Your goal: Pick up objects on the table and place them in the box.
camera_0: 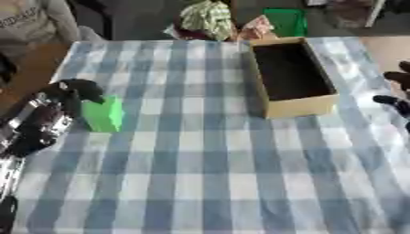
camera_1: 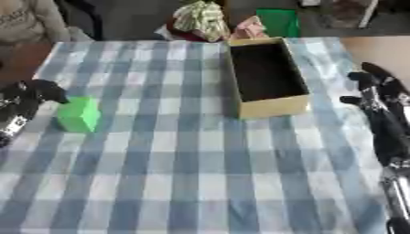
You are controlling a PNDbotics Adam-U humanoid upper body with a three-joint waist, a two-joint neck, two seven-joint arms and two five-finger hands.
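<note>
Left hand (camera_0: 60,107) fingers curled, near green block (camera_0: 105,114); grasp not confirmed. Block to be enclosed fully before lift toward box (camera_0: 300,108). Right hand (camera_1: 376,87) idle, open.

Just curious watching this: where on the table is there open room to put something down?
The checked cloth lies bare across the near half, and between the green block and the open cardboard box. It is crowded at the left edge, where the left hand hovers near the block.
</note>
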